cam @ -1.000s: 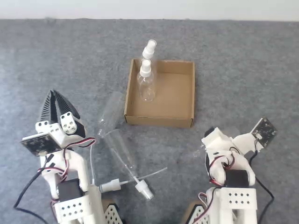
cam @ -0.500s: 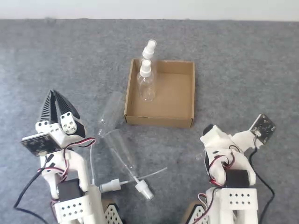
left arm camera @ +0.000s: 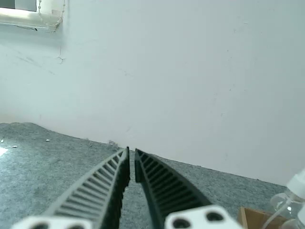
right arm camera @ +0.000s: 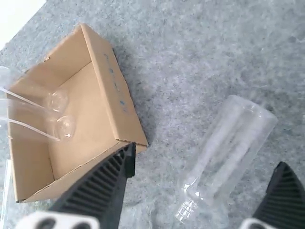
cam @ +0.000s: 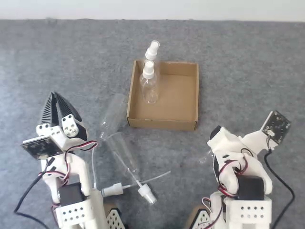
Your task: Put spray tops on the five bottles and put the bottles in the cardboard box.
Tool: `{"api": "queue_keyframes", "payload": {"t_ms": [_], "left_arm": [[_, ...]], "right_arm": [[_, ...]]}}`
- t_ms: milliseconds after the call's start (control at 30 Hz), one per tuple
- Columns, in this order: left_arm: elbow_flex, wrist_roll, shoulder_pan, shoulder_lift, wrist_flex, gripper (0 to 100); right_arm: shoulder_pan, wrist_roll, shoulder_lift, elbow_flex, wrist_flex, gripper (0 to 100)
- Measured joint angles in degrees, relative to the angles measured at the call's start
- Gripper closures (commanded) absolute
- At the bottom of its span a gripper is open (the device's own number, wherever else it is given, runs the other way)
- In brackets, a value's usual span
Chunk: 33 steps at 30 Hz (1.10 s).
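Note:
The cardboard box point(cam: 178, 102) lies mid-table. A clear bottle with a white spray top point(cam: 149, 83) is inside it. A second capped bottle point(cam: 152, 50) rises at the box's far left corner. Two bare clear bottles point(cam: 113, 112) point(cam: 125, 151) lie left of the box. Two loose spray tops point(cam: 114, 190) point(cam: 147, 193) with thin tubes rest nearer the arms. My right gripper point(right arm camera: 205, 160) is open, its jaws on either side of another bare bottle point(right arm camera: 224, 148) lying on the carpet. My left gripper point(cam: 56, 106) is shut and held up, away from everything.
Grey carpet covers the table to a white wall at the back. The box point(right arm camera: 71, 133) lies close beyond the right gripper's bottle. The two arm bases point(cam: 76, 210) point(cam: 243, 207) stand at the near edge.
The right arm has risen slightly, its wrist camera swinging outward. The left arm and the bottles by the box have not moved.

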State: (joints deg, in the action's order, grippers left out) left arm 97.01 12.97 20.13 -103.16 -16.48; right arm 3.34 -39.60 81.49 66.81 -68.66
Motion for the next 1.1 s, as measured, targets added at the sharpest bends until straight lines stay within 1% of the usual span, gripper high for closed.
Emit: {"api": "queue_keyframes", "payload": {"t_ms": [133, 300, 367, 600, 733, 833, 1100], "left_arm": [[0.0, -0.4, 0.0, 0.0, 0.0, 98], [0.0, -2.3, 0.0, 0.0, -0.7, 98], [0.0, -2.5, 0.0, 0.0, -0.8, 98], [0.0, -2.5, 0.0, 0.0, -0.8, 98], [0.0, -2.5, 0.0, 0.0, -0.8, 98], [0.0, -2.5, 0.0, 0.0, -0.8, 98], [0.0, -2.5, 0.0, 0.0, -0.8, 98]], "right_arm": [[0.0, 1.7, 0.0, -0.1, -1.1, 61.5], [0.0, 2.1, -0.3, -3.9, -6.7, 61.5], [-0.5, 3.3, -3.7, -6.1, -7.8, 61.5], [-0.9, 12.6, -21.3, -17.0, -17.4, 61.5], [-0.9, 18.1, -28.1, -23.0, -22.5, 61.5], [-0.8, 20.4, -30.6, -25.1, -23.6, 61.5], [-0.8, 21.9, -31.4, -25.3, -23.4, 61.5]]}}
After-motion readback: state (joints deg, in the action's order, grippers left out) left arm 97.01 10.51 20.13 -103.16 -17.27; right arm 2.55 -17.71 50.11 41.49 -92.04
